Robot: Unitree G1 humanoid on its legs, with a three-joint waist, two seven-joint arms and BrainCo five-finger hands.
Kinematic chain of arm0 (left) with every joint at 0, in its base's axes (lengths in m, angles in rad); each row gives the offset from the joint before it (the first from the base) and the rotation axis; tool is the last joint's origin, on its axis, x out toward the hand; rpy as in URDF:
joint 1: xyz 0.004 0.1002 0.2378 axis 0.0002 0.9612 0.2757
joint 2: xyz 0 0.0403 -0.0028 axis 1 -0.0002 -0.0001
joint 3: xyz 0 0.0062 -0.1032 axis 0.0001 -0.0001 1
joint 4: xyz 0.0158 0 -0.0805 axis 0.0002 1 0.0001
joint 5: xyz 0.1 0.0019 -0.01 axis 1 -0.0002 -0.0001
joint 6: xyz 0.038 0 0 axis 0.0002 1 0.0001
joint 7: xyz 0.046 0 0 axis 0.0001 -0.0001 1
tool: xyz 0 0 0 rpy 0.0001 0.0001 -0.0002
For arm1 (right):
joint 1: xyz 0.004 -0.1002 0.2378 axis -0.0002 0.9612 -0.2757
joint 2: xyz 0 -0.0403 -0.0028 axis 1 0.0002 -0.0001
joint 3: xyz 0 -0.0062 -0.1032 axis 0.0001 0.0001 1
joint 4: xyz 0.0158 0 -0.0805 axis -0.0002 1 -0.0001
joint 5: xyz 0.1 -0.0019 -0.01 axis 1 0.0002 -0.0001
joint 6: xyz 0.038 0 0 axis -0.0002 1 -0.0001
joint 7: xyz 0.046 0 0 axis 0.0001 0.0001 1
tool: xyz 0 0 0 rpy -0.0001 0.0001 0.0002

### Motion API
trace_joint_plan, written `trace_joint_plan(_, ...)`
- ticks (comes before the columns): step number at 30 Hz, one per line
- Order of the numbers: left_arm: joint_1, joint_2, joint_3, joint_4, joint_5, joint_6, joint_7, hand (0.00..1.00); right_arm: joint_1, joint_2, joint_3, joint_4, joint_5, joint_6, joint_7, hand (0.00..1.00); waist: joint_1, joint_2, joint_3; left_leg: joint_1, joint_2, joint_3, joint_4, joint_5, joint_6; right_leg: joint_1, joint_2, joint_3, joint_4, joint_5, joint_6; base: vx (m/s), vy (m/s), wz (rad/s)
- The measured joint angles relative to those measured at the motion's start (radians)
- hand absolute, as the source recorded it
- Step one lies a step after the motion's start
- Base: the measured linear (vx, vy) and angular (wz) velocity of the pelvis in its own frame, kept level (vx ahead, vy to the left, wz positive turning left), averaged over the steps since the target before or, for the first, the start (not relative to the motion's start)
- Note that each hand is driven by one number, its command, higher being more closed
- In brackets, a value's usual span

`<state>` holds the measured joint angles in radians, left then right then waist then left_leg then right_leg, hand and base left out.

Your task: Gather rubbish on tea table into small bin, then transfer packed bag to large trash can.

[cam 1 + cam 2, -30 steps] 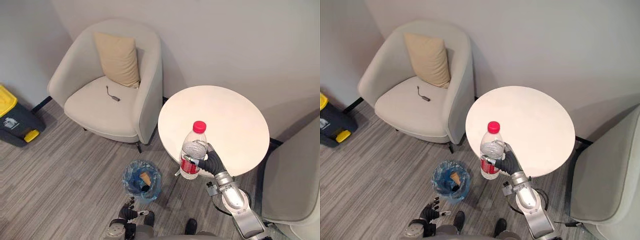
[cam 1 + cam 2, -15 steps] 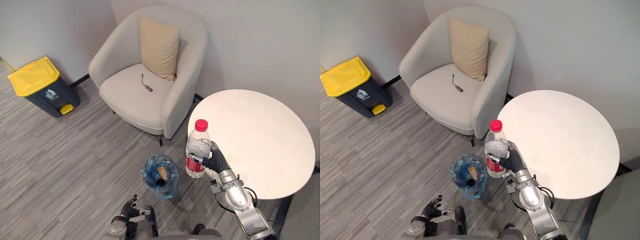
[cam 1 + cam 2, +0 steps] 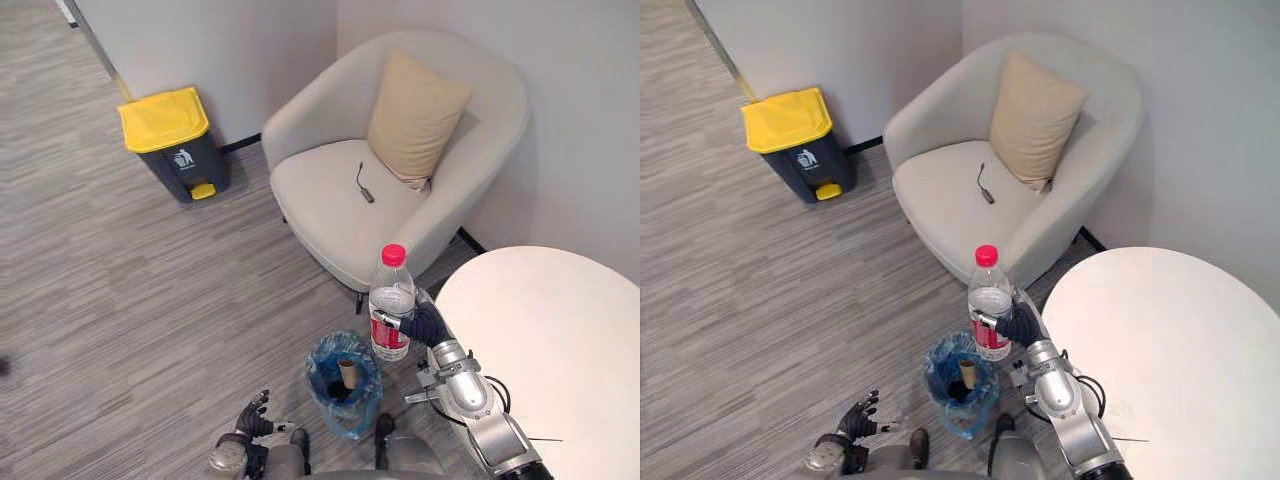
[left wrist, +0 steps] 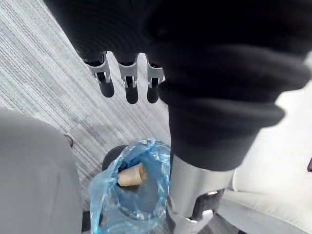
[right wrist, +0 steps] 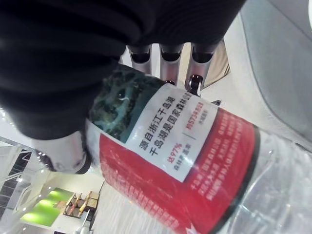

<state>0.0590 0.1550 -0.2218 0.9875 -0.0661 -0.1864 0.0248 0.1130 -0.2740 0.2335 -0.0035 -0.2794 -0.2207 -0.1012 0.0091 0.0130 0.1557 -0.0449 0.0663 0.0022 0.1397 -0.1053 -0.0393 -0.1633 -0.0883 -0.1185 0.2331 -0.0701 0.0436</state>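
While right robot hand (image 3: 426,326) grips the bottle (image 3: 391,297), its red label (image 5: 195,187) shows.

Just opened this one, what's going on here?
The right hand is curled round a red-capped water bottle, holding it upright off the round table, close to the small bin lined with a blue bag. A cardboard tube already sits in the bin. The left hand hangs open, idle. The yellow-lidded trash can stands by the wall.

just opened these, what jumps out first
A red-capped bottle, gripped upright in the right hand, is held off the edge of the white table, close to the blue-lined small bin on the floor. A yellow-lidded trash can stands by the wall, left of the armchair.
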Motion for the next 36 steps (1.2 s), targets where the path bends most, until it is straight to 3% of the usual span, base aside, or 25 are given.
trace_joint_plan(8, 0.006, -0.007, 0.037, 0.004, 0.0, 0.001, -0.002, 0.0, 0.05, -0.003, -0.028, 0.02, -0.001, 0.0, 0.011, 1.0, 0.001, -0.014, 0.003, 0.042, 0.018, -0.031, -0.028, 0.008, -0.016, 0.096, 0.019, -0.049, -0.086, 0.02, 0.0, 0.03, -0.026, 0.17)
trace_joint_plan(12, 0.006, 0.001, 0.039, 0.003, 0.0, 0.001, -0.001, 0.0, 0.027, 0.01, 0.029, 0.076, 0.036, -0.004, 0.043, 1.0, 0.007, -0.016, 0.013, 0.002, 0.004, -0.056, -0.001, 0.01, -0.019, 0.089, 0.013, -0.067, -0.084, 0.027, 0.004, -0.1, 0.015, 0.19)
trace_joint_plan(17, -0.068, 0.025, 0.053, 0.002, -0.004, -0.009, 0.0, 0.0, -0.118, -0.001, 0.117, 0.133, 0.113, -0.005, 0.064, 1.0, 0.012, -0.019, 0.128, -0.153, -0.016, -0.076, 0.121, 0.0, -0.022, -0.058, -0.017, -0.075, 0.057, -0.001, -0.002, -0.21, -0.003, 0.15)
trace_joint_plan(20, -0.13, 0.031, 0.061, 0.002, -0.017, -0.01, 0.004, 0.0, -0.237, -0.03, 0.168, 0.186, 0.131, -0.001, 0.064, 1.0, 0.03, -0.003, 0.196, -0.278, -0.034, -0.081, 0.198, -0.011, -0.021, -0.19, -0.041, -0.075, 0.16, -0.02, -0.007, -0.25, 0.017, 0.11)
trace_joint_plan(29, -0.187, 0.043, 0.066, -0.074, -0.051, -0.014, 0.045, 0.0, -0.421, -0.048, 0.207, 0.228, 0.132, 0.008, 0.033, 1.0, 0.048, 0.018, 0.27, -0.52, -0.034, -0.067, 0.35, -0.013, -0.018, -0.43, -0.085, -0.083, 0.323, -0.046, -0.017, -0.09, 0.0, 0.09)
trace_joint_plan(31, -0.217, 0.028, 0.075, -0.096, -0.059, -0.015, 0.049, 0.0, -0.456, -0.047, 0.206, 0.228, 0.131, 0.012, 0.009, 1.0, 0.062, 0.018, 0.27, -0.604, -0.03, -0.06, 0.404, -0.026, -0.015, -0.505, -0.092, -0.083, 0.37, -0.055, -0.024, -0.08, 0.015, 0.1)
trace_joint_plan(36, -0.287, -0.02, 0.106, -0.155, -0.072, -0.02, 0.068, 0.0, -0.603, -0.031, 0.178, 0.267, 0.127, 0.015, -0.052, 1.0, 0.061, 0.018, 0.291, -0.792, 0.009, 0.008, 0.527, -0.051, -0.001, -0.676, -0.115, -0.082, 0.482, -0.081, -0.024, -0.07, 0.001, 0.11)
